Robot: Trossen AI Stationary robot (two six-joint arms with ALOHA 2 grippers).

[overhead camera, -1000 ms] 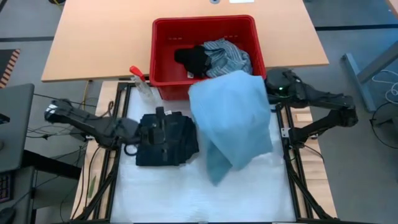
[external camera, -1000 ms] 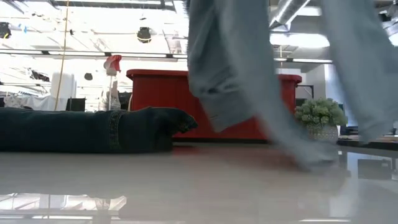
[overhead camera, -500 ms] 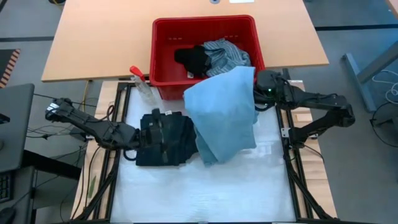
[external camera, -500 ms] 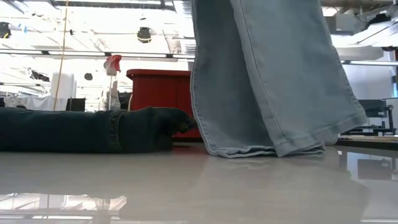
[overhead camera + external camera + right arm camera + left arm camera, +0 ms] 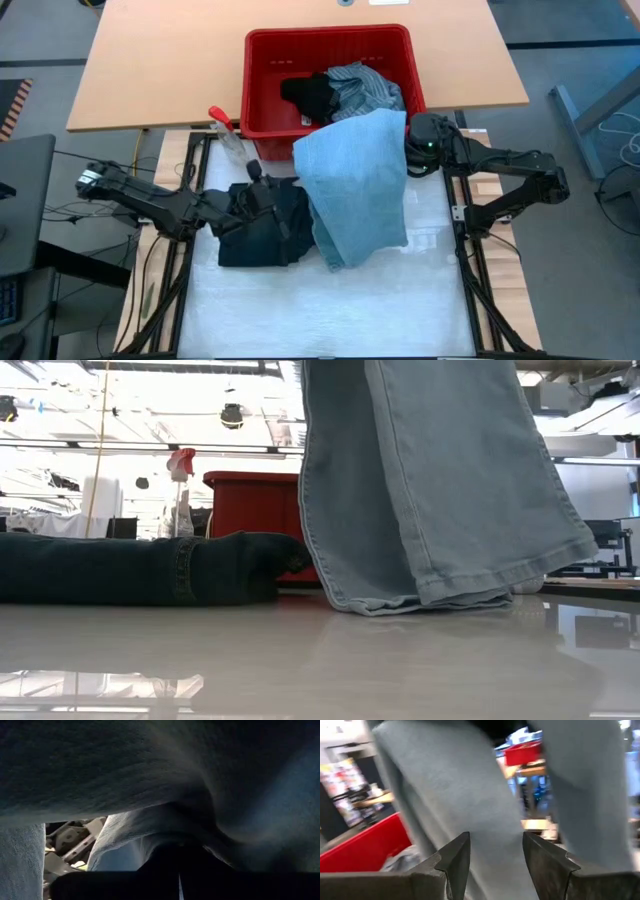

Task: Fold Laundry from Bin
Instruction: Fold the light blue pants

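Observation:
Light blue jeans (image 5: pixel 355 190) hang from my right gripper (image 5: pixel 179 881), which is shut under the cloth near the bin's right front corner (image 5: pixel 418 140). Their hems (image 5: pixel 430 598) hang low over the white table top. A folded dark navy piece (image 5: pixel 265 228) lies flat to their left. My left gripper (image 5: pixel 495 855) stands open over that piece (image 5: pixel 258 185), pointing at the jeans with nothing between its fingers. The red bin (image 5: pixel 262 60) at the back holds a black piece (image 5: pixel 312 95) and a striped shirt (image 5: pixel 365 90). My right gripper is shut on the jeans' upper end (image 5: pixel 165 820), coming in level from the table's right. Cloth drapes over the fingers and hides the exact place of contact. The jeans hang slack below it, with the leg ends (image 5: pixel 380 600) hanging low over the table.
A clear spray bottle with a red trigger (image 5: pixel 225 130) stands by the bin's left front corner. The white mat's near half (image 5: pixel 320 310) lies bare. A wooden table top (image 5: pixel 160 60) stretches behind and beside the bin.
My right gripper has carried the jeans toward the table's left and a little down. Their swinging legs have settled, and the hems now hang low over the table. My left gripper has rolled and moved toward the back of the table, staying open.

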